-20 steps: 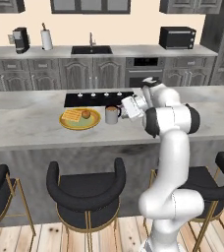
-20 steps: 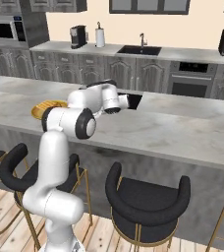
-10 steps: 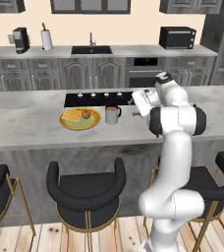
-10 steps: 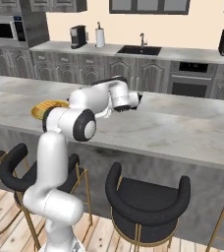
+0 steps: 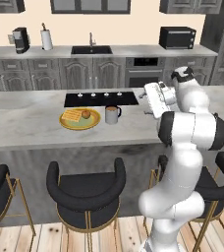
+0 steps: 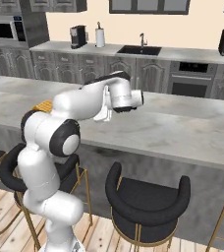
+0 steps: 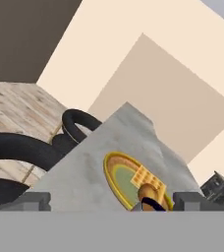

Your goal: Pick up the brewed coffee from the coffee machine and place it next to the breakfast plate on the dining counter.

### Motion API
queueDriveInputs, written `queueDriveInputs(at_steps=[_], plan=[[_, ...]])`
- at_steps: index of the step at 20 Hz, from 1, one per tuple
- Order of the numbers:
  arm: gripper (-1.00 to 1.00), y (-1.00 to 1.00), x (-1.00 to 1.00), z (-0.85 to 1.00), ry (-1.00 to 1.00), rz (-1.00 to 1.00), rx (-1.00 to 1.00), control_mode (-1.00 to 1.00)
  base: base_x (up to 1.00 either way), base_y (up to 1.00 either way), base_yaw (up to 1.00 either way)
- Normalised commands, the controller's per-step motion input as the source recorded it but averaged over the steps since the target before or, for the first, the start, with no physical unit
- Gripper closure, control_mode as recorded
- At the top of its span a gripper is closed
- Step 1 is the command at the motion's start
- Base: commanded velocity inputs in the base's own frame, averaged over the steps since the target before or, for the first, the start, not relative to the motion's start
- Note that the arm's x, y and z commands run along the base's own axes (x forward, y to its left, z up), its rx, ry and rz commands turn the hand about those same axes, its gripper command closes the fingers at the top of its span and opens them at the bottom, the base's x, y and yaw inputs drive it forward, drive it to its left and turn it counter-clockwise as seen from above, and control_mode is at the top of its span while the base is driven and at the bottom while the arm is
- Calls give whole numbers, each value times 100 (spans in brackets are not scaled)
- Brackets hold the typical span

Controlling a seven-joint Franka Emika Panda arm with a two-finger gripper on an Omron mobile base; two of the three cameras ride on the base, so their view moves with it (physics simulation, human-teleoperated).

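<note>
Dining ctr (image 5: 30, 123) holds plate (image 5: 79, 119) & mug (image 5: 112, 114).

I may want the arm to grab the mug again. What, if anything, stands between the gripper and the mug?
Nothing visible does. The mug stands on the counter right beside the plate. The open gripper hangs to the mug's right, apart from it, with bare counter in between.

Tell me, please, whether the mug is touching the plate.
Apart. In the left base view, a strip of bare counter shows between the mug and the plate rim.
</note>
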Motion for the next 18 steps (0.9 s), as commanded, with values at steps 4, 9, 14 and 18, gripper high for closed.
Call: queueDriveInputs(at_steps=[4,9,14,18], plan=[[-100,0,-100,37,-29,0,0,-100,0,0,0],[-100,0,-100,19,-23,0,-2,-100,0,0,0],[-100,0,-100,17,-20,0,-5,-100,0,0,0],[-100,0,-100,15,-21,0,-6,-100,0,0,0]])
